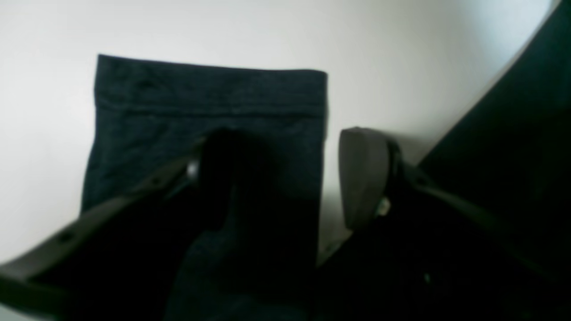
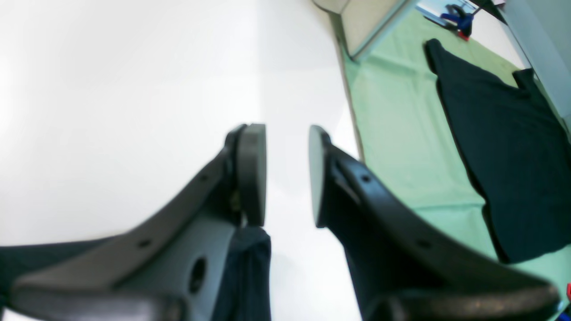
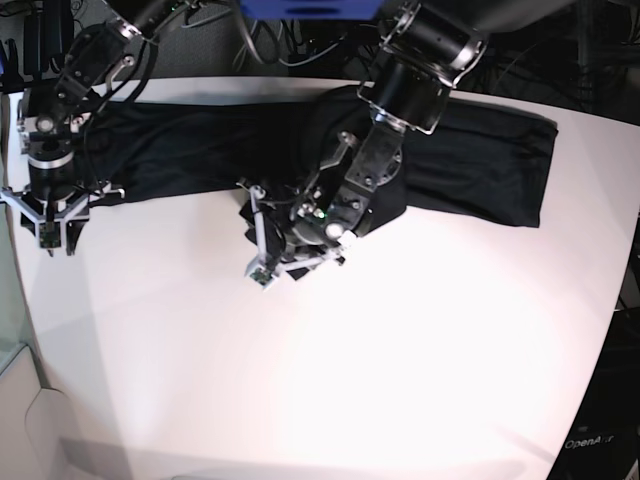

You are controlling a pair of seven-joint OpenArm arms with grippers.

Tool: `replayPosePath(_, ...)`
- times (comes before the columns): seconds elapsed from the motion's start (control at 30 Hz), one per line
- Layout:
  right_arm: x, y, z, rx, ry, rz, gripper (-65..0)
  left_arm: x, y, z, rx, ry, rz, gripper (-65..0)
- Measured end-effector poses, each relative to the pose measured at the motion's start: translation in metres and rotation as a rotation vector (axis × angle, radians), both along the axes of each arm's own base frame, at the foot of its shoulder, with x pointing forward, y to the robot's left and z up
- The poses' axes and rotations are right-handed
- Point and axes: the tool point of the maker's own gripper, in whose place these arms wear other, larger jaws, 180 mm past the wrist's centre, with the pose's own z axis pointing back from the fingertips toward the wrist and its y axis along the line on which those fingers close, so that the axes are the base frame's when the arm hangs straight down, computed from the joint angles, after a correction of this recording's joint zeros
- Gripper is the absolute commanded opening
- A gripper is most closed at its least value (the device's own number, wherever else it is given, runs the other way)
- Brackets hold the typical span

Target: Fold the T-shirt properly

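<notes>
T-shirt (image 3: 480,160) lay across far side of white table (image 3: 400,380), stretched sideways, sleeves out to both ends. Fold looked barely begun: body bunched near middle, most work left. Left gripper (image 1: 285,178) sat low over cuffed fabric end, jaws wide, one finger on cloth, other over bare table; nothing pinched. Right gripper (image 2: 287,174) hovered at table's edge near sleeve end, jaws partly apart, empty. Both sleeves and body remained unfolded, by my judgement.
</notes>
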Motion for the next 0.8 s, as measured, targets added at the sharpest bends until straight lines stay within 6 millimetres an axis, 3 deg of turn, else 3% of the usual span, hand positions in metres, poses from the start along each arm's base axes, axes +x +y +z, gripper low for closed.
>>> replayPosePath(0.3, 0.000, 0.001, 0.000, 0.000, 0.000, 0.002, -47.3, 0.007, -0.007, -0.010, -0.043, -0.021, 0.005, -30.9)
replayPosePath(0.37, 0.000, 0.001, 0.000, 0.000, -0.001, 0.002, -47.3, 0.009, -0.008, -0.012, -0.045, -0.022, 0.010, -40.4)
replayPosePath(0.47, 0.001, 0.001, 0.001, 0.000, -0.003, 0.003, -47.3, 0.012, -0.006, -0.012, -0.048, -0.024, 0.023, -62.8)
replayPosePath(0.5, 0.001, 0.001, 0.001, 0.000, -0.004, 0.003, -47.3, 0.013, -0.004, -0.013, -0.050, -0.022, 0.027, -65.0)
replayPosePath(0.7, 0.001, 0.001, 0.001, 0.000, -0.005, 0.003, -47.3, 0.013, -0.003, -0.011, -0.059, -0.013, 0.040, -65.0)
replayPosePath(0.8, 0.002, 0.001, 0.001, 0.000, -0.006, 0.003, -47.3, 0.011, 0.011, -0.002, -0.066, 0.007, 0.086, -65.0)
